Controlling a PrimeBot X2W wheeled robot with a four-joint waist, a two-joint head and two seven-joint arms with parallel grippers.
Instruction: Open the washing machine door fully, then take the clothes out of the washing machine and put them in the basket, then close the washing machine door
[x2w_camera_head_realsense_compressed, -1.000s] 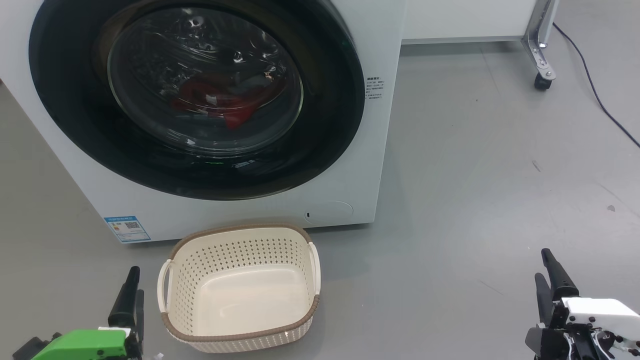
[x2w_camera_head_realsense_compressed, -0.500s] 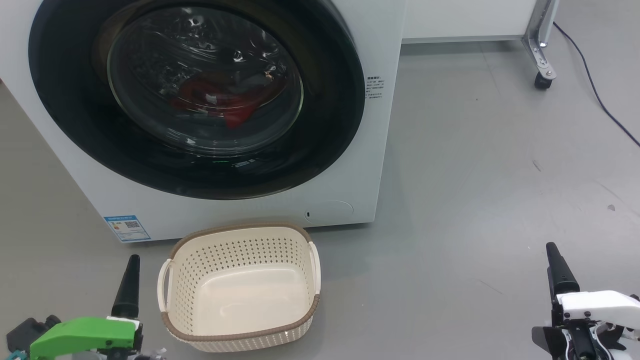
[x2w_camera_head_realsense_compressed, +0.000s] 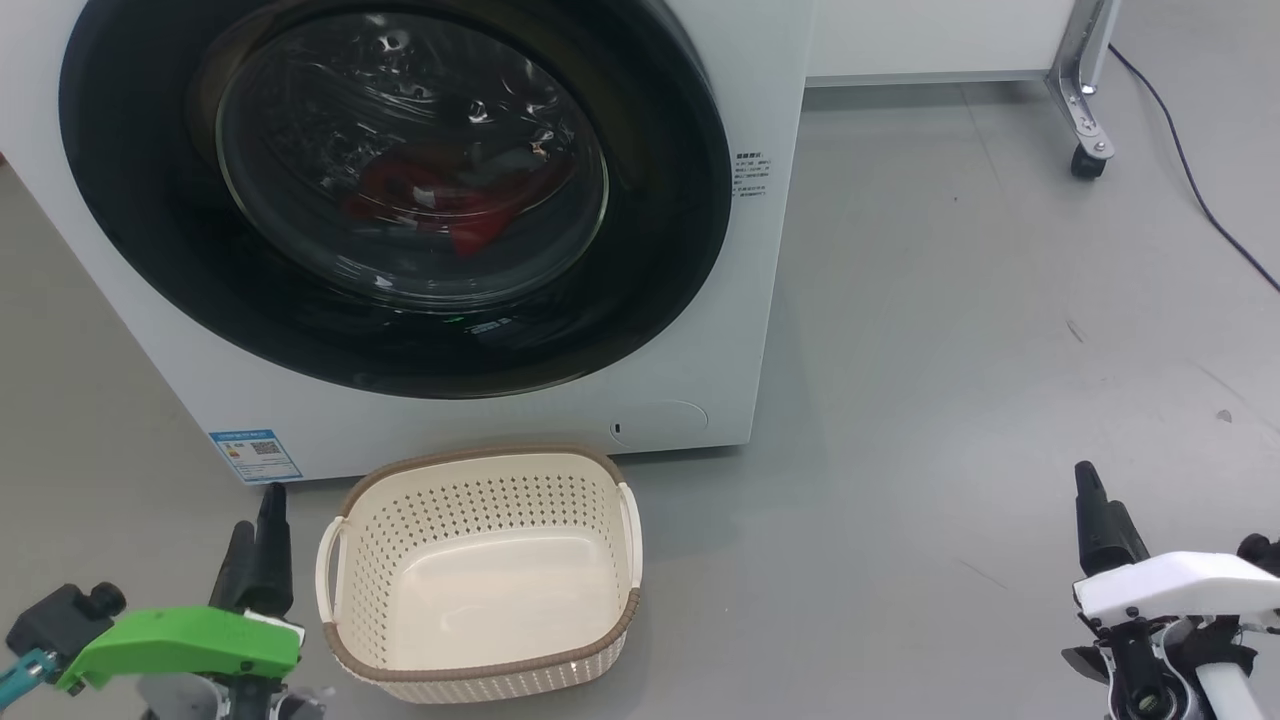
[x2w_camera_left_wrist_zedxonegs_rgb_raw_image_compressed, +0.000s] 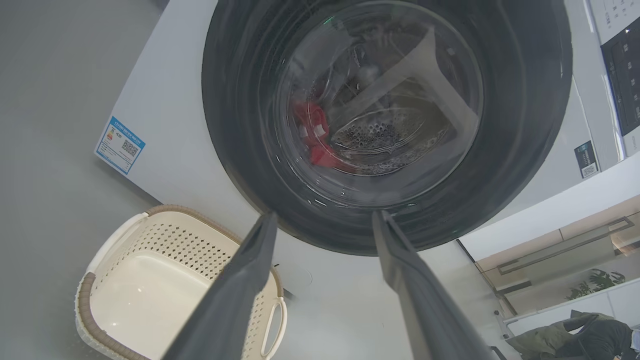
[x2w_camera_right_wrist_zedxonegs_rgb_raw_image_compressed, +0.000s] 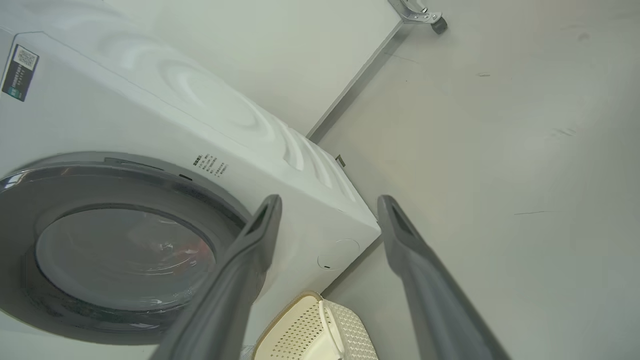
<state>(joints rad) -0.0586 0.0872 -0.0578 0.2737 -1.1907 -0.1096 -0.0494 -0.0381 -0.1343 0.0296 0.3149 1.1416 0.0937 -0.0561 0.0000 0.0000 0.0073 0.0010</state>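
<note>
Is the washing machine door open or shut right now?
Shut. The washing machine door lies flush against the washing machine front, and the red clothes show through its glass.

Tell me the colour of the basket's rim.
Brown, with a woven look; the rest of the basket is cream. The head view shows it best.

Light is bright, even and diffuse, from overhead. Head view is sharp: floor (x2w_camera_head_realsense_compressed: 950, 350) pale grey, shadows soft. Machine (x2w_camera_head_realsense_compressed: 700, 400) and basket (x2w_camera_head_realsense_compressed: 470, 500) each throw a faint shadow to their right. Door (x2w_camera_head_realsense_compressed: 410, 160) glass carries small white glints and streaky reflections, with the clothes (x2w_camera_head_realsense_compressed: 440, 205) a dim red behind it. Left wrist view: straight edges bow near the frame's rim; left fingers (x2w_camera_left_wrist_zedxonegs_rgb_raw_image_compressed: 235, 300) soft, out of focus. Right wrist view: hazy, low contrast, door washed to grey; right fingers (x2w_camera_right_wrist_zedxonegs_rgb_raw_image_compressed: 430, 290) blurred.
</note>
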